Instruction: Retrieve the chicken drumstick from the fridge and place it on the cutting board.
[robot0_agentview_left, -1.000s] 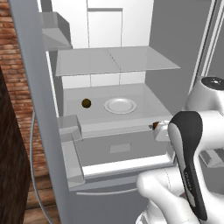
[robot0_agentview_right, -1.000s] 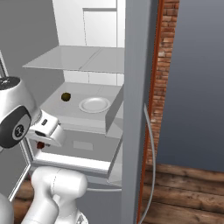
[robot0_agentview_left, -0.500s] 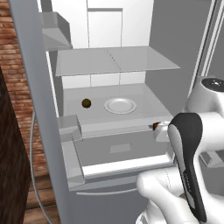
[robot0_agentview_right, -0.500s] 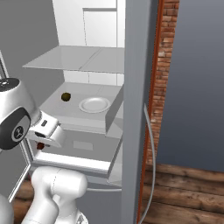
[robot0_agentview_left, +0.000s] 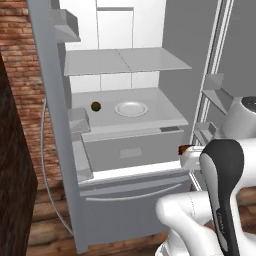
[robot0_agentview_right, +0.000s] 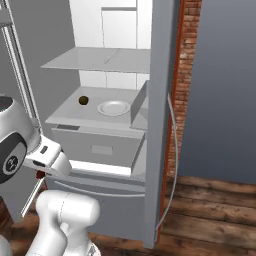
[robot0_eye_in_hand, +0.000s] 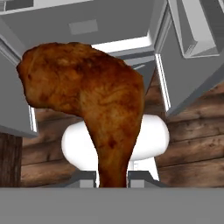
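Drumstick held clear of the open fridge, cutting board yet to be reached.

The chicken drumstick (robot0_eye_in_hand: 87, 100) is clamped by its thin bone end in the gripper (robot0_eye_in_hand: 112, 177), outside the fridge (robot0_agentview_left: 125, 125) in front of its drawer. The hand is carried above and in front of the base's shoulder, wrist bent. A firm grip and a slow swing away from the door bins would be advised.

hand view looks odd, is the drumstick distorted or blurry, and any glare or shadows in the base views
Hand view: the chicken drumstick looms huge from closeness, its texture slightly soft, no glare. Left base view: flat even light, faint shading under the fridge shelves, sharp throughout. Right base view: same flat rendering, the white plate clear, no highlights.
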